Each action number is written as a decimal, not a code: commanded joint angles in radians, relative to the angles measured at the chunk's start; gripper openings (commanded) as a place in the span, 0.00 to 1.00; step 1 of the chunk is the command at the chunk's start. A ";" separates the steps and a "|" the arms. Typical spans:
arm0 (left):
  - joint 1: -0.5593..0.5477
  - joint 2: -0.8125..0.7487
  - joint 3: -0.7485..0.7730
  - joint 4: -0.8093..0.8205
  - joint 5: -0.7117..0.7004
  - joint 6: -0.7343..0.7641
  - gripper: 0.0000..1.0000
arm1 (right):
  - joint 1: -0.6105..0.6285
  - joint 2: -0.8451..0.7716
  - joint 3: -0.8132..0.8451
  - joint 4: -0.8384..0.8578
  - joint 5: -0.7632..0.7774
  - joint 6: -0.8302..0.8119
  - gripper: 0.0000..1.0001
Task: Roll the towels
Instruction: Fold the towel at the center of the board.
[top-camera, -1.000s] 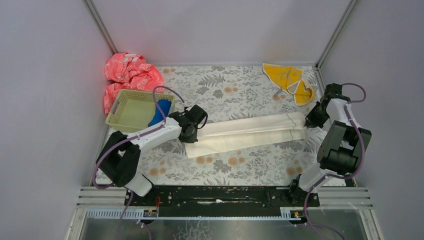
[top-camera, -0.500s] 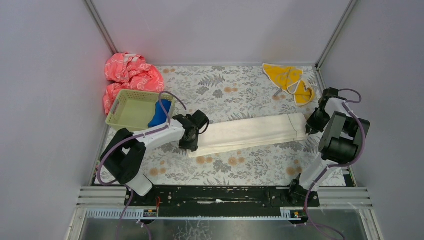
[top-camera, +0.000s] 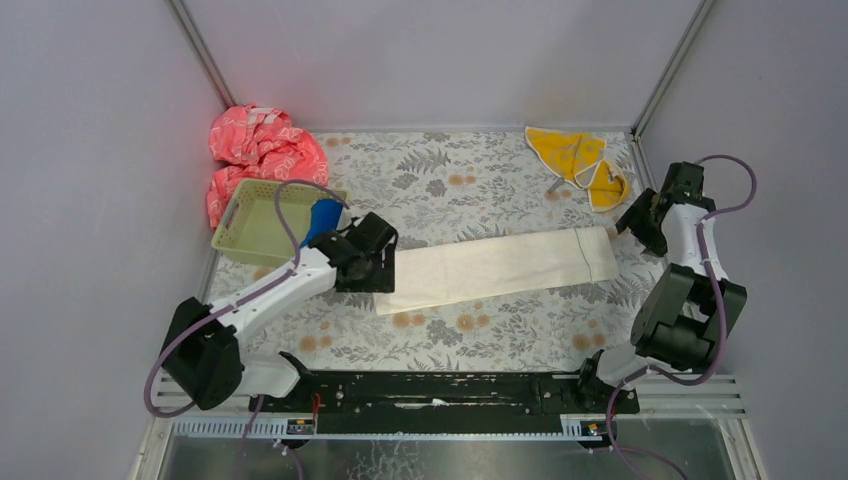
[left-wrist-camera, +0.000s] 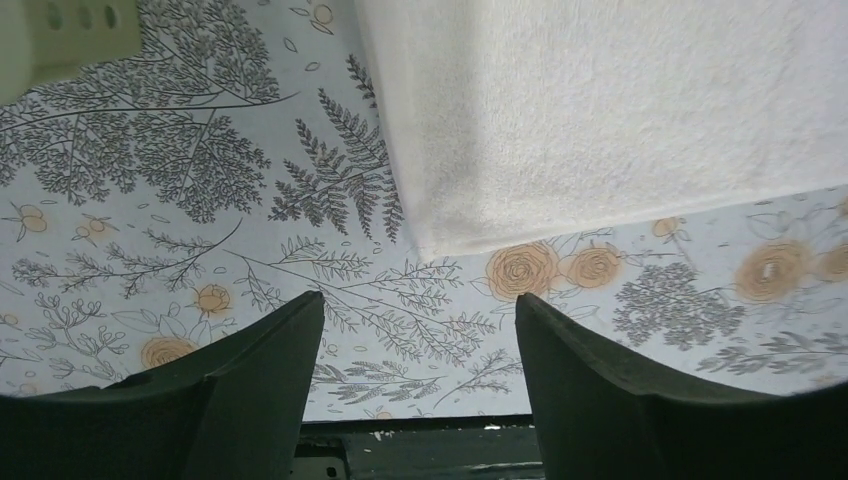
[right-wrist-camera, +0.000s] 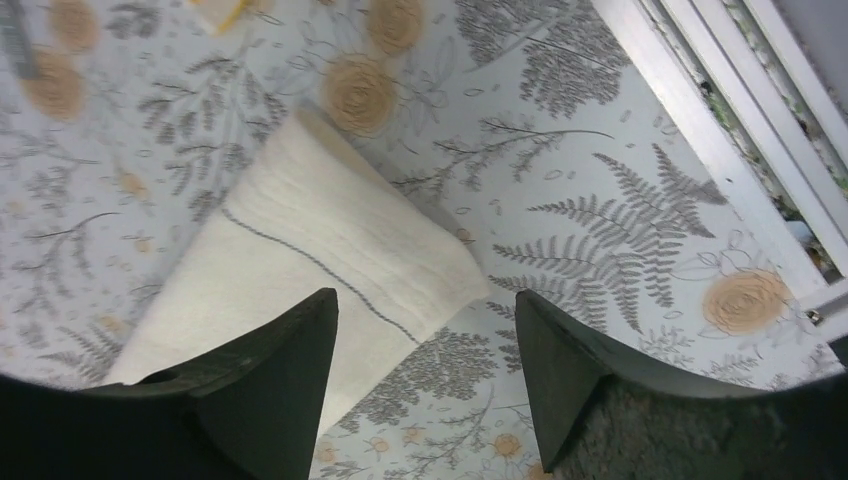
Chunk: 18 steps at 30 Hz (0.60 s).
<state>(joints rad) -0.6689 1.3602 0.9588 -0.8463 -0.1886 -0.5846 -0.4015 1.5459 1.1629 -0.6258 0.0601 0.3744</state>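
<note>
Status: cream towel (top-camera: 500, 268) lies as a flat strip across the desk (top-camera: 460, 190); both jaws wide, empty, one off each end. Fold looks done. Next: grip a short end, roll along the strip.

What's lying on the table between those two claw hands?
The long cream-white towel, folded into a flat strip, fills nearly the stretch from the left gripper to the right gripper. Both are open, holding nothing. The top view shows this.
</note>
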 joint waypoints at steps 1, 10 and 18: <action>0.067 -0.060 0.021 0.019 0.052 -0.021 0.70 | -0.001 -0.042 -0.015 0.093 -0.159 0.021 0.71; 0.093 0.137 0.015 0.267 0.175 -0.062 0.63 | 0.007 0.023 -0.146 0.278 -0.402 0.050 0.68; 0.231 0.337 -0.003 0.325 0.138 -0.055 0.53 | 0.007 0.109 -0.185 0.312 -0.346 0.040 0.68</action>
<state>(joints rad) -0.5129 1.6417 0.9623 -0.5888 -0.0399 -0.6353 -0.3992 1.6165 0.9817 -0.3637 -0.2878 0.4187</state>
